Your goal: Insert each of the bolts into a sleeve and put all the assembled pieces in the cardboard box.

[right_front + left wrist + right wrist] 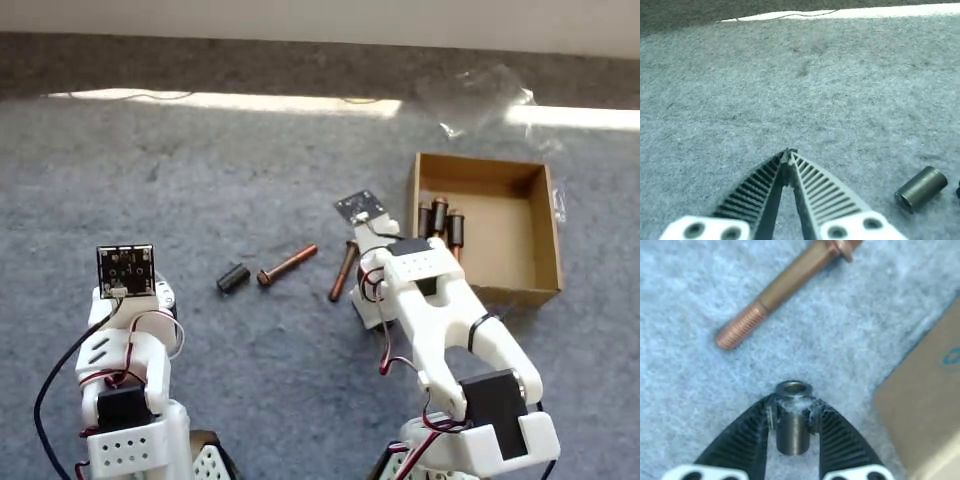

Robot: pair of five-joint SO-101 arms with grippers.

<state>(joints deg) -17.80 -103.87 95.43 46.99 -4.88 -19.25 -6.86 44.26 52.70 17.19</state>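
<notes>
Dark grey cylindrical metal sleeve (793, 432) — clamped between the black ribbed jaws of the right gripper (793, 407). The jaws are closed only to the sleeve's width, and its open bore shows at the far end. Copper-coloured flanged bolt (785, 287) lies flat on the grey carpet (685, 365) just beyond the sleeve, not touching it. Brown cardboard box (925, 405) sits close beside this gripper, with three assembled pieces (440, 222) together against one wall inside. Second copper-coloured bolt (287, 265) and second dark sleeve (233, 277) lie loose, near each other, between the two arms. Left gripper (788, 155) — jaws fully closed, tips touching, nothing held, over the carpet with the second dark sleeve off to one side. Clear plastic bag (485, 95) lies beyond the box.
</notes>
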